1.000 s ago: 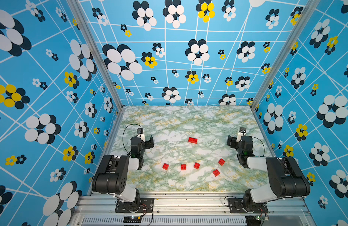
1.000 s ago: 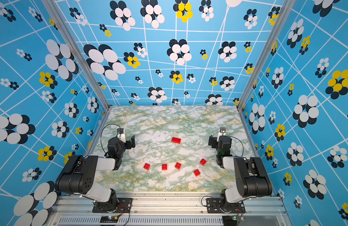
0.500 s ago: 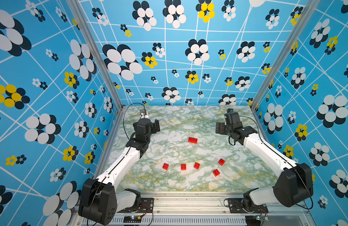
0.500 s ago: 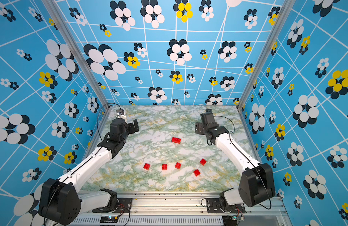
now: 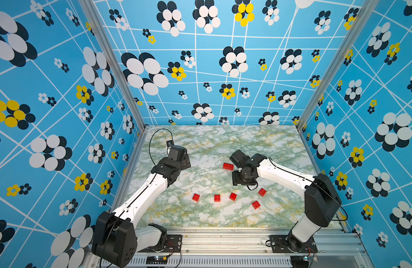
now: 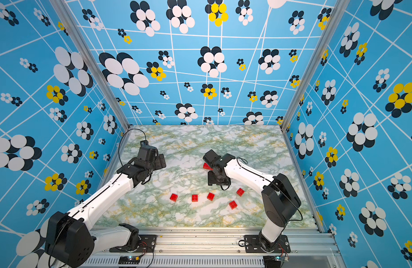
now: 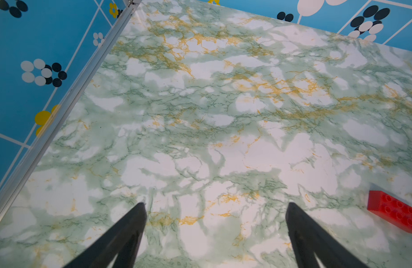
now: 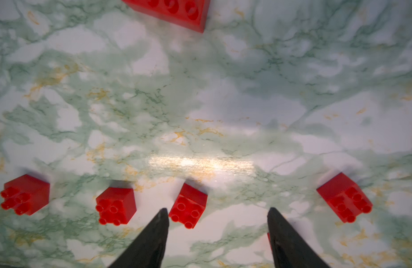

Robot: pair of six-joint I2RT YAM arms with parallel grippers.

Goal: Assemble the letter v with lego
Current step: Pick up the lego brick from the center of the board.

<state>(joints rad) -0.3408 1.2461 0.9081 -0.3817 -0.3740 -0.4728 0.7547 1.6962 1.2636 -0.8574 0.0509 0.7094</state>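
- The left gripper (image 7: 216,204) is hanging over a bare bit of the table (image 7: 200,104), on the left half. Its jaws are standing wide apart w/ nothing btw them.
- All the lego is lying loose on the table, studs up. No two bits are touching, so the letter V isn't built yet.
- The 1st short brick (image 5: 196,197) is sitting nr the front, at the left end of a bendy row.
- The 2nd short brick (image 5: 217,198) is lying next in the row, a gap away.
- The long brick (image 5: 228,166) is lying further back, well apart from the row. In a top view the right arm's wrist is covering part of it (image 6: 206,166). It's also poking in at the edge of the left wrist view (image 7: 395,212).
- The 3rd short brick (image 5: 233,196) is sitting in the middle of the row. In the right wrist view it's showing just beside one fingertip (image 8: 187,205). They're not touching.
- The right gripper (image 8: 217,210) is pointing down btw the long brick and the row. Its jaws are standing apart and gripping nothing, w/ table and the 3rd short brick showing btw them.
- The 4th short brick (image 5: 256,205) is lying closest to the front. In the right wrist view a finger is hiding nearly all of it.
- The 5th short brick (image 5: 262,192) is sitting last on the right, tilted a bit, nr the right arm.
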